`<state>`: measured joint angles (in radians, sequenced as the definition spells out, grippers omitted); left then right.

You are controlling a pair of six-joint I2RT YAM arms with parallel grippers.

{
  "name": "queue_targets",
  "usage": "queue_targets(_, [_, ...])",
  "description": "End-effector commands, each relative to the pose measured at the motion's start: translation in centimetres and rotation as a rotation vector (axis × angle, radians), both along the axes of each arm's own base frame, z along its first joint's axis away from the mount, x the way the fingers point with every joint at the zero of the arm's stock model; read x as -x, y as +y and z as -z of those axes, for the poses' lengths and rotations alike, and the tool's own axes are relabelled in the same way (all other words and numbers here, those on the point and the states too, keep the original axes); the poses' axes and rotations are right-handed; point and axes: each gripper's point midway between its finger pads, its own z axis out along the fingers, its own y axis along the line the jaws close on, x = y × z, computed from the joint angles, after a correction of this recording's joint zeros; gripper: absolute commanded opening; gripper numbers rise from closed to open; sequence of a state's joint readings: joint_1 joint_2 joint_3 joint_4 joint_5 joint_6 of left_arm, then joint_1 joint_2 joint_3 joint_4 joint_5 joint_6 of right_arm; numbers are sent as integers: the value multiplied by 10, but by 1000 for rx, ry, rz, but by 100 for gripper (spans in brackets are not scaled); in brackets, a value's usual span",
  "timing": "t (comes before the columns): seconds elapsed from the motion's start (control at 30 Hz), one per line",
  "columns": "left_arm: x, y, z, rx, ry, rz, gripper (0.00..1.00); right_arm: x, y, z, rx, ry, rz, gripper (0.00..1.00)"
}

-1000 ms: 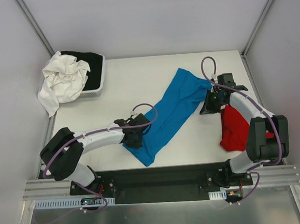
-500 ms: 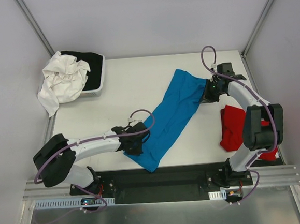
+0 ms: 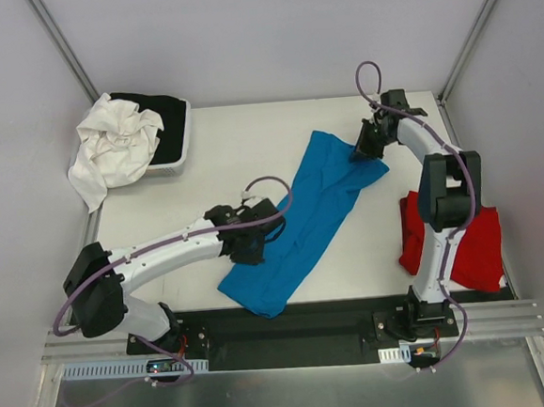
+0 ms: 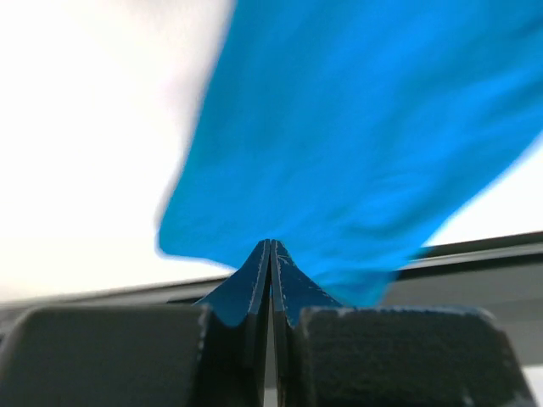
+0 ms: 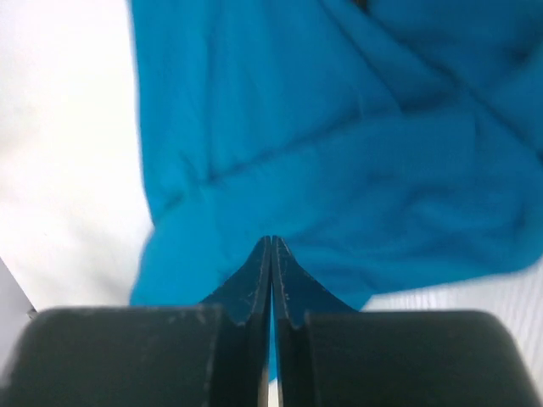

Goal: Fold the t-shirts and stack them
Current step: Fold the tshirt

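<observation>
Turquoise t-shirt [image 3: 315, 205] lies, in the overhead view, as a long diagonal band across the table [image 3: 231, 160], with one end at the right rear and the other near the front edge. The left gripper [image 3: 250, 243] is closed and empty above its left edge toward the near end. The right gripper [image 3: 366, 145] is closed and empty above the far end. Working over opposite ends this way looks meant to draw the cloth flat before a fold. The red t-shirt [image 3: 473, 249] lies flat at the table's right edge, partly behind the right arm and apart from the blue one, apparently already folded. At the rear left a white basket [image 3: 181, 154] holds a black garment [image 3: 166, 117], with a white garment [image 3: 112, 145] draped over its side, out of the working area.

In the left wrist view the fingertips [image 4: 254, 275] meet with blue fabric below them. The cloth is blurred.

In the right wrist view the jaws are likewise closed on nothing above the blue cloth, with creased fabric spreading beyond.
</observation>
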<state>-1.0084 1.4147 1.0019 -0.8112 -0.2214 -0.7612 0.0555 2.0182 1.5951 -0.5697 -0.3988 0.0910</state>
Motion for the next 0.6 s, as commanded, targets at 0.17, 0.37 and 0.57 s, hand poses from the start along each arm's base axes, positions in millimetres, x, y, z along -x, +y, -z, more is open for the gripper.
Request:
queue_targets(0.17, [-38,-15,-23,-93,-60,153,0,-77,57,-51,-113,-99,-87,1])
queue_targets(0.37, [-53,-6,-18,-87,-33,122,0,-73,65,-28,-146,-54,-27,1])
queue_targets(0.57, [-61,0,-15,-78,-15,112,0,-39,41,-21,-75,-34,38,1])
